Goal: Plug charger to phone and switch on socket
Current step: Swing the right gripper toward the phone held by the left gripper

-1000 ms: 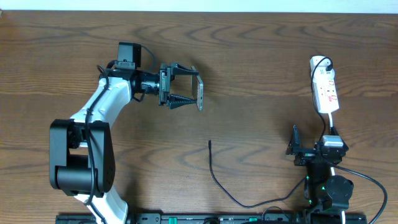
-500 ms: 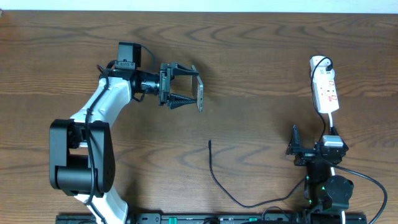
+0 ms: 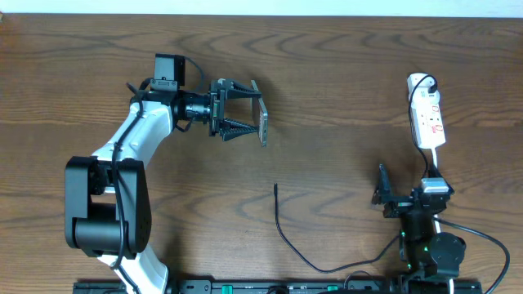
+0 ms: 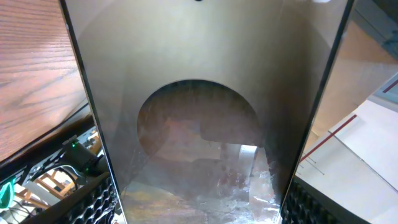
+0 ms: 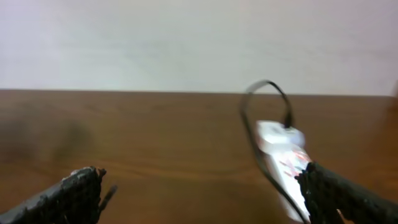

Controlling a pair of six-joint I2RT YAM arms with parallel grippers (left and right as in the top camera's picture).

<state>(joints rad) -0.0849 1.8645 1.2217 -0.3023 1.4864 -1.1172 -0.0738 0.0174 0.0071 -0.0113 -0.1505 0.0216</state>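
My left gripper [image 3: 255, 114] is shut on the phone [image 3: 264, 125] and holds it edge-on above the table, left of centre. In the left wrist view the phone's dark face with its brownish oval [image 4: 199, 124] fills the frame between my fingers [image 4: 199, 208]. The charger [image 3: 282, 233] is a thin black cable lying on the table, its plug tip pointing away at the centre front. The socket [image 3: 426, 114] is a white power strip at the far right. My right gripper [image 3: 407, 194] is open and empty just in front of it. The socket shows blurred in the right wrist view [image 5: 283, 149], ahead of my open fingers [image 5: 205, 193].
The table is brown wood [image 3: 343, 73]. A black cable [image 5: 267, 90] loops up from the socket's far end. The arm bases and their thicker cables [image 3: 482, 237] sit along the front edge.
The left gripper with the phone has stayed in place. The right gripper has turned a little to the left.
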